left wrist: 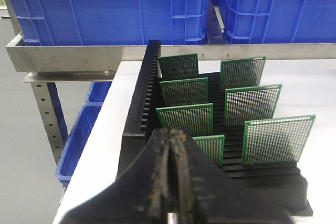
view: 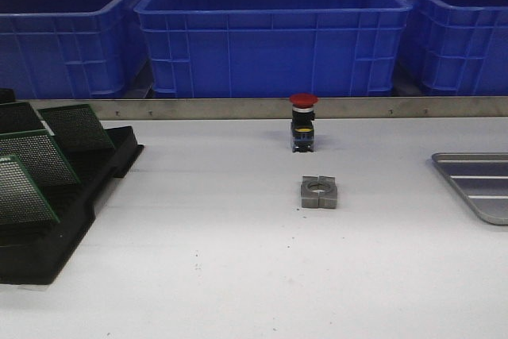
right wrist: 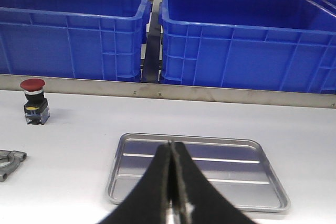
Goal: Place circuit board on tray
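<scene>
Both grippers have jaws pressed together on nothing: the left gripper (left wrist: 170, 145) faces green perforated circuit boards (left wrist: 185, 120) standing in a black slotted plastic rack (left wrist: 140, 103), the right gripper (right wrist: 170, 153) a shallow grey metal tray (right wrist: 199, 169).

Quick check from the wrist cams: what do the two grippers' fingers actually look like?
The left gripper has black, wedge-shaped fingers tapering to a tip, with worn, rust-brown scuffing along the inner edges. The right gripper has the same black tapered fingers, cleaner, with a pale streak low on the seam. No cables, markings or arm links show.

Electronics workshop: blue crates (view: 274, 33), circuit-board rack (left wrist: 220, 129)
</scene>
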{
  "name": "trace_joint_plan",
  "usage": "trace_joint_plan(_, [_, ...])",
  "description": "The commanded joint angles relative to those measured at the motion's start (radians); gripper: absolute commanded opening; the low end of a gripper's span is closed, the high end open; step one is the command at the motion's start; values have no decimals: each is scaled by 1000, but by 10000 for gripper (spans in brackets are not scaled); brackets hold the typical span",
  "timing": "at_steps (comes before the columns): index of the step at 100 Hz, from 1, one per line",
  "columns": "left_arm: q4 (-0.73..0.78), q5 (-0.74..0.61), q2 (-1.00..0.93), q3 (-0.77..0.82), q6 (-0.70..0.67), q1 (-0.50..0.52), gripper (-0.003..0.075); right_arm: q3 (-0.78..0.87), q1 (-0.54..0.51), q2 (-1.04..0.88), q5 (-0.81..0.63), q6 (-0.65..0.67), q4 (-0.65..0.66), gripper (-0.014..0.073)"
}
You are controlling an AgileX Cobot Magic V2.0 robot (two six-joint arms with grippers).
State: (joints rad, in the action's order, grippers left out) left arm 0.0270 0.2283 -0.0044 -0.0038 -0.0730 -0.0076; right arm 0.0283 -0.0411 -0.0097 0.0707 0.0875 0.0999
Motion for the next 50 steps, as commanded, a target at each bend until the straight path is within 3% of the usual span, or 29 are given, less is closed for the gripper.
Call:
trace_joint_plan(1, [-5, -74, -34, 29, -10, 3, -17, 0, -8, -21, -80, -5, 7, -60])
trace_joint_plan(26, [-20, -100, -34, 29, -10, 3, -17, 0, -8, -21, -80, -5, 7, -60])
trace_joint_plan(50, [-56, -254, -34, 29, -8, 3, -17, 0, -8, -21, -80, -5, 7, -60])
